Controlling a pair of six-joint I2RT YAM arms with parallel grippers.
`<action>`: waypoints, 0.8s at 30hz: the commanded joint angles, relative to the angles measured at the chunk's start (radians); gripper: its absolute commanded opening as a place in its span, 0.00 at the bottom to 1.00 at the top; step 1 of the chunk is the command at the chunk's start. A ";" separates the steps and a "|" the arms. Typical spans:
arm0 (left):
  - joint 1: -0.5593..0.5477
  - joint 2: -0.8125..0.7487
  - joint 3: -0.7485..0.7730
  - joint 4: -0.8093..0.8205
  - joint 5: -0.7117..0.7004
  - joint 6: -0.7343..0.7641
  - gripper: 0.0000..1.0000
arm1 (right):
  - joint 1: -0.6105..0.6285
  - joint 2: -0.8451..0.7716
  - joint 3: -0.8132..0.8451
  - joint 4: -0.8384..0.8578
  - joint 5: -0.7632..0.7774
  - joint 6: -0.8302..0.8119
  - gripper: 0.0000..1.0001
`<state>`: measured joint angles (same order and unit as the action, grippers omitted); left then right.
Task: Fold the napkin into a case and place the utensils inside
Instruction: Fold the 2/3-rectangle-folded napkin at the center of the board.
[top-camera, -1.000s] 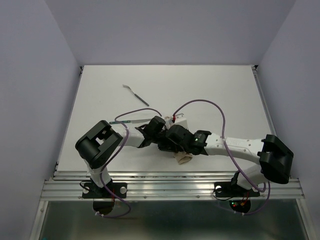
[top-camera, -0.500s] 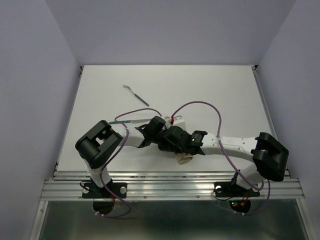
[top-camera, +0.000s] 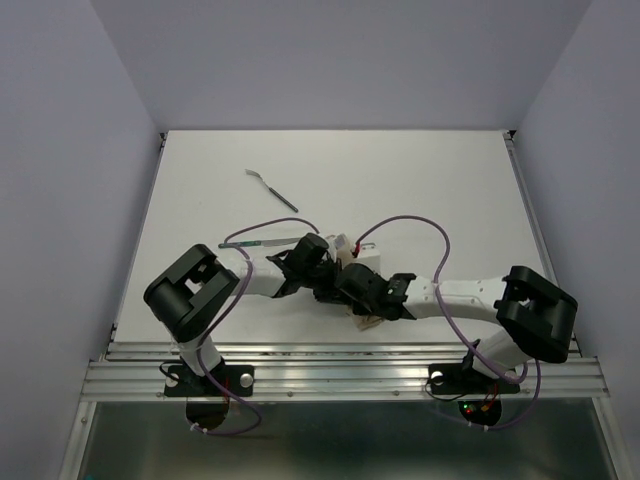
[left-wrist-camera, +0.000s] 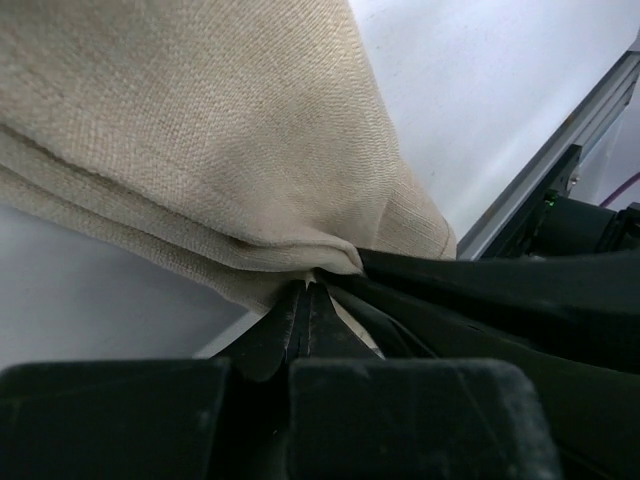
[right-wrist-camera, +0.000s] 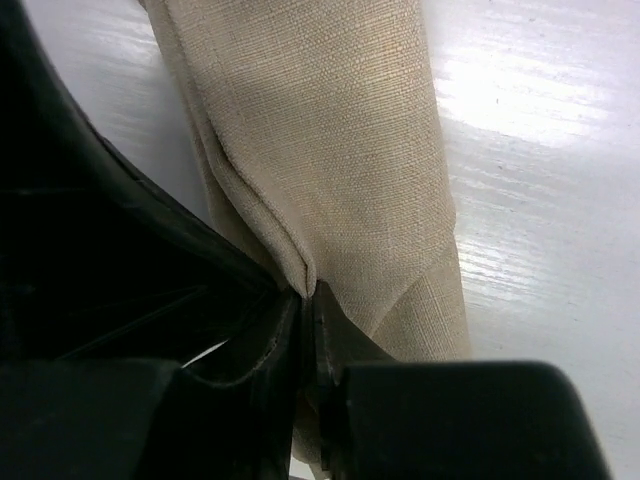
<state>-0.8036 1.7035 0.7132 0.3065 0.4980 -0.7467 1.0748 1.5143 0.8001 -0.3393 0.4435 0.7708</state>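
Lying in the lower middle of the top view, the napkin (top-camera: 369, 321) is mostly hidden under both arms. In the right wrist view it is seen as a narrow folded band, with its long axis running from top to bottom, and it is pinched by the closed right gripper (right-wrist-camera: 308, 305). A fold is likewise clamped by the left gripper (left-wrist-camera: 305, 295). Only in the top view are the slanted utensil (top-camera: 272, 189) at upper left and the second utensil (top-camera: 248, 243), nearly horizontal, shown.
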 joint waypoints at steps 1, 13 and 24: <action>-0.008 -0.085 -0.017 0.013 -0.001 -0.028 0.00 | 0.010 -0.026 -0.048 0.124 -0.028 0.048 0.21; -0.006 -0.205 -0.032 -0.082 -0.039 -0.036 0.00 | 0.010 -0.222 -0.098 0.169 -0.077 0.022 0.59; 0.007 -0.272 0.006 -0.113 -0.088 -0.034 0.00 | -0.024 -0.410 -0.179 0.097 0.069 0.149 0.22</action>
<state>-0.8028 1.4605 0.6800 0.1864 0.4339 -0.7807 1.0740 1.1168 0.6533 -0.2367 0.4358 0.8421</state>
